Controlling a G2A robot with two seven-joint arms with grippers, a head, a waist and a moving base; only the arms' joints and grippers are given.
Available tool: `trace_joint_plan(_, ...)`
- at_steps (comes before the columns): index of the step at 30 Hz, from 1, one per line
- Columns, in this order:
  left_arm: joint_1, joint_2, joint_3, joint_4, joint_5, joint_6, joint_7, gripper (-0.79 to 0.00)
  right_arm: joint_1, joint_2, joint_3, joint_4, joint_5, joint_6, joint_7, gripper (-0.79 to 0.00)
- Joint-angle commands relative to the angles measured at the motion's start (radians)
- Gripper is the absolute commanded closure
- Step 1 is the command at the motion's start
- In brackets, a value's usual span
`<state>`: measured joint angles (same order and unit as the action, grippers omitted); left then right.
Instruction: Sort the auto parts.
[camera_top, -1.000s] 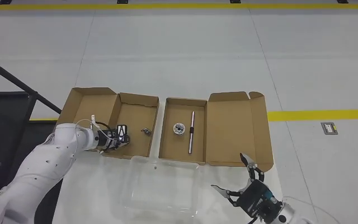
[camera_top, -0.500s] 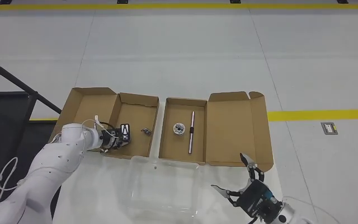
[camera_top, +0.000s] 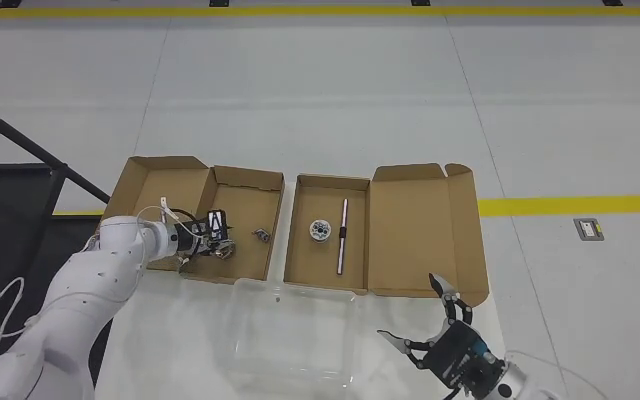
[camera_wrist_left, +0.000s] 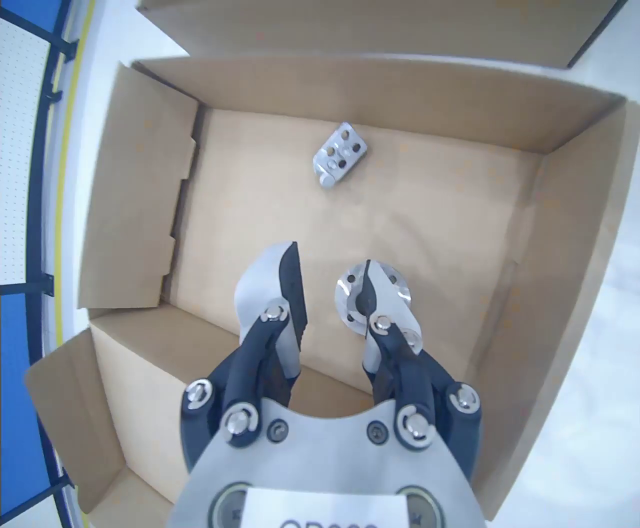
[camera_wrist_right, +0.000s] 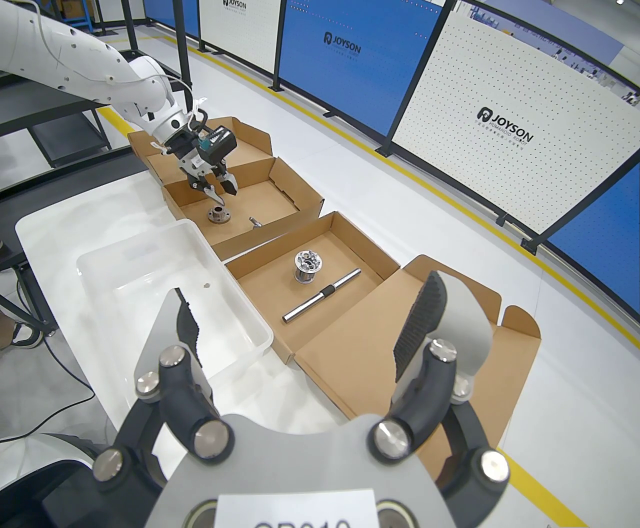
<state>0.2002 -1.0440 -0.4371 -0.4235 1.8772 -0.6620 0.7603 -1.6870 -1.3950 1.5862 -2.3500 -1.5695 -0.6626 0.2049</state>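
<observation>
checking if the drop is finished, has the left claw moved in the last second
Yes, slightly. In the top view the left claw has shifted from the left box's near wall toward its far wall, and is now open above the flange.

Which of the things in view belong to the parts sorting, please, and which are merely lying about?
Job: flange and perforated plate in one cardboard box; hub and rod in the other box; clear tray.
Lying about: pegboard panels; floor plate.
</observation>
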Motion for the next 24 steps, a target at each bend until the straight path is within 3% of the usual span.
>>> trace_joint_plan(1,-0.002,0.016,-0.012,-0.017,0.003,0.031,0.073,-0.314,0.0,0.0,0.0,0.0,0.0,0.0,0.0,-0.785)
trace_joint_plan(10,0.056,0.12,-0.112,-0.165,-0.035,0.149,0.322,-0.326,0.0,0.0,0.0,0.0,0.0,0.0,0.0,-0.785)
trace_joint_plan(18,0.214,0.25,-0.267,-0.447,-0.086,0.197,0.421,-0.342,0.0,0.0,0.0,0.0,0.0,0.0,0.0,-0.785)
trace_joint_plan(20,0.264,0.282,-0.316,-0.524,-0.094,0.215,0.408,-0.385,0.0,0.0,0.0,0.0,0.0,0.0,0.0,-0.785)
trace_joint_plan(22,0.318,0.313,-0.369,-0.599,-0.112,0.224,0.415,-0.785,0.0,0.0,0.0,0.0,0.0,0.0,0.0,-0.785)
trace_joint_plan(24,0.37,0.342,-0.416,-0.664,-0.116,0.215,0.441,-0.785,0.0,0.0,0.0,0.0,0.0,0.0,0.0,-0.785)
